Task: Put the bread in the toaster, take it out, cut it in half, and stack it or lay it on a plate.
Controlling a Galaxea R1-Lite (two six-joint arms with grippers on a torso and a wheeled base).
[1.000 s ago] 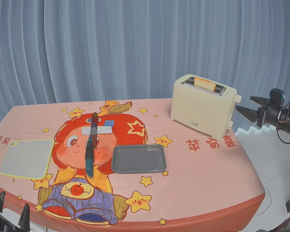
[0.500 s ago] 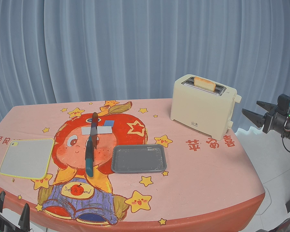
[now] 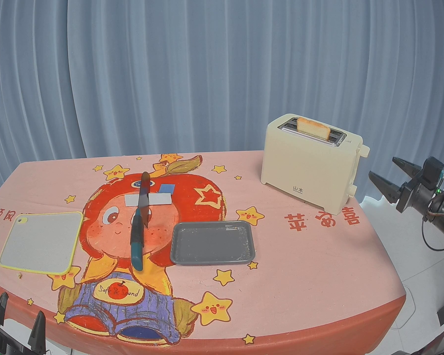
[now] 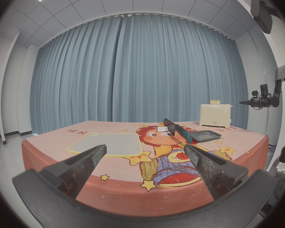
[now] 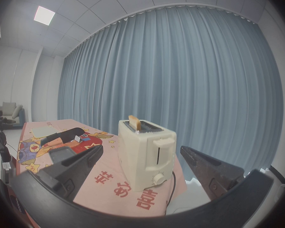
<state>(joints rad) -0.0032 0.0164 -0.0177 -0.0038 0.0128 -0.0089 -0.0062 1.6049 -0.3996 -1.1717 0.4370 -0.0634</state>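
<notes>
Plainly, the black left gripper (image 3: 18, 316) hangs spread and empty, well apart from the 1 browned bread slice (image 3: 313, 127) standing in the cream toaster (image 3: 306, 168). The black right gripper (image 3: 384, 168), parted and empty, is nearer, just beside the toaster and below the slice.

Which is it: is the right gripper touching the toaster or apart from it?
Apart. The head view shows a clear gap between the right gripper and the toaster beside it.

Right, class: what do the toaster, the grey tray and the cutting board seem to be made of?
Toaster: probably cream plastic, smooth with a soft sheen; slot rim looks metal. Grey tray: matte, plastic or coated metal, unclear. Cutting board: likely plastic, dull grey face, yellow edge.
</notes>
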